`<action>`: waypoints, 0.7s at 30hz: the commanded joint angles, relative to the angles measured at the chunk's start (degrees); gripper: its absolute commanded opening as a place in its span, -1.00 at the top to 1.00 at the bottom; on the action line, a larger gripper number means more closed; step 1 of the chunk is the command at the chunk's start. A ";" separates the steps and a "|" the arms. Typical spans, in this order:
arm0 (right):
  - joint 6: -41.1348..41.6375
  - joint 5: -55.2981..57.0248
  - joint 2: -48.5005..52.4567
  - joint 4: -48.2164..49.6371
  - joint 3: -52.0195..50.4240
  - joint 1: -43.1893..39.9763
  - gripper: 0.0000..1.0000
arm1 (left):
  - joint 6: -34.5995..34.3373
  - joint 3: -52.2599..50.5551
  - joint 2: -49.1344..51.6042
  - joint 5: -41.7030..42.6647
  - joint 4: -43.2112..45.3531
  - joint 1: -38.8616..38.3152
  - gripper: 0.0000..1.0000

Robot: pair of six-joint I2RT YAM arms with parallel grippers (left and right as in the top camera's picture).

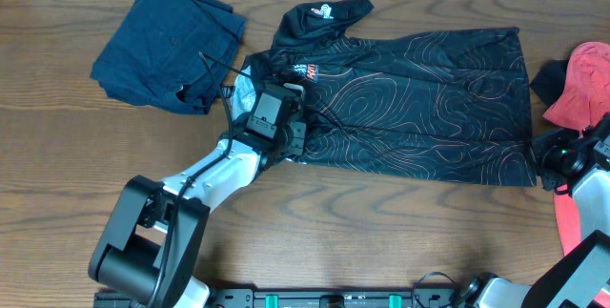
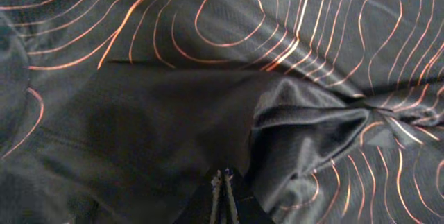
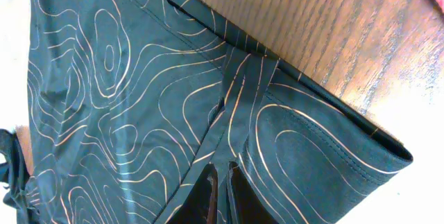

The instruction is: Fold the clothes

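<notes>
The clothes [image 1: 419,98], a black jersey with thin orange contour lines, lie spread across the table with one sleeve [image 1: 324,12] at the back. My left gripper [image 1: 286,108] sits on the jersey's left part near the collar. In the left wrist view the left gripper [image 2: 224,179] is shut, with dark jersey cloth [image 2: 208,16] bunched round its tips. My right gripper [image 1: 553,155] is at the jersey's front right corner. Seen from the right wrist, the right gripper [image 3: 220,172] is shut on a seam strip of the jersey [image 3: 139,92] near the hem.
A folded navy-blue garment [image 1: 167,46] lies at the back left, near the jersey's collar side. A coral-red garment [image 1: 581,84] lies at the right edge, beside the right arm. Bare wooden table [image 1: 381,222] runs along the front.
</notes>
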 commanded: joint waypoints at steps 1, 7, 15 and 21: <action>0.55 0.33 0.28 0.13 0.52 0.57 0.89 | 0.85 3.56 -3.32 -0.66 -2.12 0.20 0.88; 0.55 0.33 0.28 0.13 0.52 0.57 0.89 | 1.22 5.79 -4.55 -0.66 -9.70 0.20 0.75; 0.55 0.33 0.28 0.11 0.52 0.57 0.89 | 2.78 5.68 3.85 -0.74 -12.15 0.20 0.53; 0.55 0.35 0.28 -0.04 0.52 0.57 0.89 | 2.75 5.68 6.51 -2.62 -11.34 0.20 0.38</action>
